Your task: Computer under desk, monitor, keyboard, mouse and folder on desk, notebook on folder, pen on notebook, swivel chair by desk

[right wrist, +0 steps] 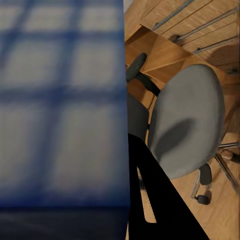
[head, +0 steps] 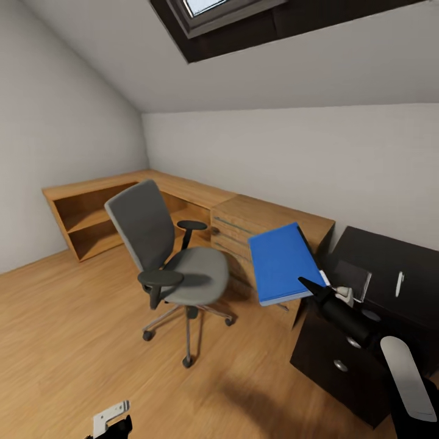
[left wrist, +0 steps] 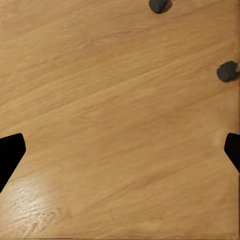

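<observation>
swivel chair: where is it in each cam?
Head view: swivel chair left of centre on the wood floor, its seat bare, beside the raised blue folder.
Left wrist view: two of its casters over the floor.
Right wrist view: its grey seat from above, next to the folder.
Shared landmark: the chair's casters.

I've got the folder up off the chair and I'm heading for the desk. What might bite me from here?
The right tool pinches the blue folder only at one corner, so it may swing or slip. The notebook and pen already lie on the desk; setting down there could push them. The wooden chest sits directly below.
</observation>
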